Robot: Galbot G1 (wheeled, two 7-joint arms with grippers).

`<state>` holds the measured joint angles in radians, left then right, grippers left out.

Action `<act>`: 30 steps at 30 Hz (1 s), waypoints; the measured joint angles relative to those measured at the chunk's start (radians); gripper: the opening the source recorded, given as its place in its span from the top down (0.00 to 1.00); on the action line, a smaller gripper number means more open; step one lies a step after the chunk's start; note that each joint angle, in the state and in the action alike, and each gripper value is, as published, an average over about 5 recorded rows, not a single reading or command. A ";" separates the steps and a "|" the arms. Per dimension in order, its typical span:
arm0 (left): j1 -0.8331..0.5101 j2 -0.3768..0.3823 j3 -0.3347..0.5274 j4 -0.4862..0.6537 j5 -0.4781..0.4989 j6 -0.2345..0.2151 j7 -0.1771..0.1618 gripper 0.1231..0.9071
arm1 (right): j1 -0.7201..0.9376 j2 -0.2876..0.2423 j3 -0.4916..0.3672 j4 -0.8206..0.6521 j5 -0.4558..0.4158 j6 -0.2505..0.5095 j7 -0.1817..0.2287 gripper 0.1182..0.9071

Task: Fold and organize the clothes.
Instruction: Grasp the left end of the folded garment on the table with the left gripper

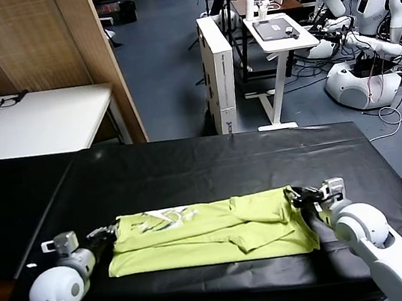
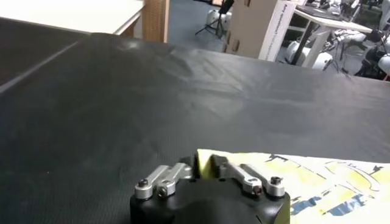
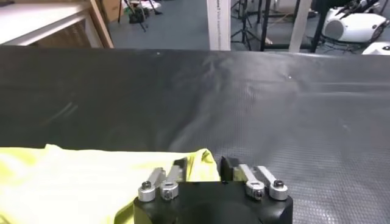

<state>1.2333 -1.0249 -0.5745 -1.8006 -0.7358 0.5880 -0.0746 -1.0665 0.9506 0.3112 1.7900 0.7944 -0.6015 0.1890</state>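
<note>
While closing on both ends: T-shirt point(image 1: 213, 230) folded flat on table point(image 1: 210, 160).
Left gripper point(image 1: 109, 232), right gripper point(image 1: 296, 197), jaws closing on cloth edges; white print clearest from left wrist.

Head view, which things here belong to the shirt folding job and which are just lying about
Part of the job:
- T-shirt, partly folded on the black table
- left gripper, closing on the T-shirt's left end
- right gripper, closing on its right end

Just lying about:
- white table
- cardboard box
- other robots
</note>
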 joint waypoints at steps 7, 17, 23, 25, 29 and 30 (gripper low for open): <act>-0.001 0.000 -0.003 -0.001 0.006 -0.006 0.001 0.97 | -0.009 -0.010 0.014 0.019 0.009 0.035 -0.056 0.73; 0.052 0.061 -0.044 -0.054 -0.011 0.005 0.035 0.56 | -0.080 -0.081 0.083 0.112 0.027 0.120 -0.126 0.03; 0.112 0.151 -0.110 -0.093 -0.200 0.108 0.021 0.11 | -0.140 -0.132 0.164 0.186 0.087 0.119 -0.123 0.00; 0.130 0.169 -0.143 -0.100 -0.295 0.138 0.024 0.03 | -0.159 -0.145 0.194 0.209 0.096 0.118 -0.122 0.00; 0.165 0.181 -0.195 -0.114 -0.419 0.148 0.039 0.00 | -0.194 -0.152 0.245 0.241 0.099 0.117 -0.122 0.00; 0.173 0.180 -0.201 -0.116 -0.430 0.148 0.044 0.00 | -0.201 -0.152 0.254 0.246 0.098 0.117 -0.122 0.00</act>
<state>1.4058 -0.8453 -0.7752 -1.9169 -1.1661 0.7359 -0.0304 -1.2677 0.7988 0.5651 2.0362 0.8923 -0.4845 0.0665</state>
